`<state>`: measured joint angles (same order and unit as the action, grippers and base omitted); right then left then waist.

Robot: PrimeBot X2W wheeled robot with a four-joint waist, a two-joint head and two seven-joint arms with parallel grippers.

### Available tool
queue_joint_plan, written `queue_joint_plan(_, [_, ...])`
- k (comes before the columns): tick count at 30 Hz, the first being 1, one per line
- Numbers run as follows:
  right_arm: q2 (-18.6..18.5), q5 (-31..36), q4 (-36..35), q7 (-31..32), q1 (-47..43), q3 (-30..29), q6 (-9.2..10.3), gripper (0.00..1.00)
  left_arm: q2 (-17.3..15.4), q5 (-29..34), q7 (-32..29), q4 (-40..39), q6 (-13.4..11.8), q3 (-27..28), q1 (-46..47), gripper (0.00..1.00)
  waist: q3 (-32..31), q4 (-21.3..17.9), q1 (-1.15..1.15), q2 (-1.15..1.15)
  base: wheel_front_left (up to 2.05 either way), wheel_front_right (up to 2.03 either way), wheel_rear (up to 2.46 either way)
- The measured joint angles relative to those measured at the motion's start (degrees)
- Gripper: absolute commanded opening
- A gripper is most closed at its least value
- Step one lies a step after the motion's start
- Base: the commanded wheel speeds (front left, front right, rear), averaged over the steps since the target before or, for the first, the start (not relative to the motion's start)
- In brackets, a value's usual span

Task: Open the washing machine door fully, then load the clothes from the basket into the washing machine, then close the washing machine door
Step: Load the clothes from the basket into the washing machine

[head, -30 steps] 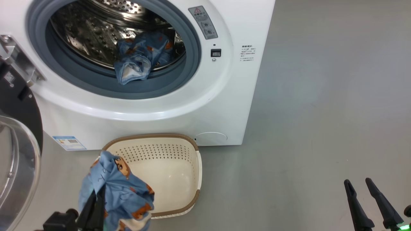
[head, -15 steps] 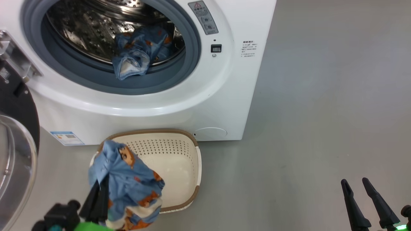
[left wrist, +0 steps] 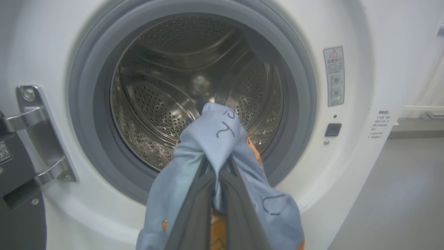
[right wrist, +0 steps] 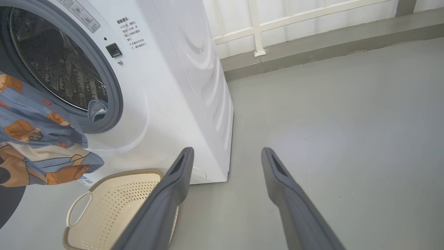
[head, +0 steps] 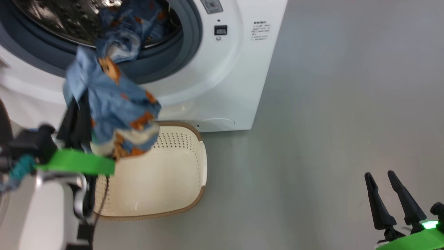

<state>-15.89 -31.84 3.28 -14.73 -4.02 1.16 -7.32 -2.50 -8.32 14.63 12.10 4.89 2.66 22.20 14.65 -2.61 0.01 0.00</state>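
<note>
- The right pincer [head: 379, 174] hangs low over the grey floor [head: 329, 121], well apart from everything else. Its two dark fingers are spread with a clear gap and nothing between them.
- The left pincer [left wrist: 219, 167] is clamped tight on one of the clothes [head: 114, 104], a light blue piece with orange and cream patches. The cloth bunches over the fingertips and droops beneath them.
- That bundle is up in the air, between the basket [head: 203, 163] below and the machine's round opening beyond.
- The basket stands on the floor just in front of the washing machine [head: 225, 86], close to its base.
- The washing machine door [left wrist: 15, 208] is swung away at the left on its metal hinge [left wrist: 38, 135], so the mouth is uncovered.
- A second blue garment [head: 131, 21] lies at the front of the steel drum [left wrist: 163, 97], spilling onto the grey gasket [left wrist: 86, 132].
</note>
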Motion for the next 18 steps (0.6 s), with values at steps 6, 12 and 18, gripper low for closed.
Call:
queue_joint_plan(6, [0.8,-0.1,-0.1,0.0,3.4,0.6,0.0,1.0,-1.6,1.9,0.0,5.4,-0.1,1.2,13.0,0.0,3.1,-1.4,0.0,0.0,0.0,0.0,0.0])
queue_joint_plan(12, [1.6,-0.1,-0.2,0.0,5.5,1.7,0.0,1.0,-4.3,3.6,0.1,14.7,-0.3,2.5,20.9,0.0,5.6,-3.5,0.0,0.0,0.0,0.0,0.0])
queue_joint_plan(18, [1.9,-0.6,-0.2,0.0,7.3,2.0,0.0,1.0,-6.4,4.8,0.1,26.5,-0.4,2.5,28.0,0.0,8.6,-5.6,0.0,0.0,0.0,0.0,0.0])
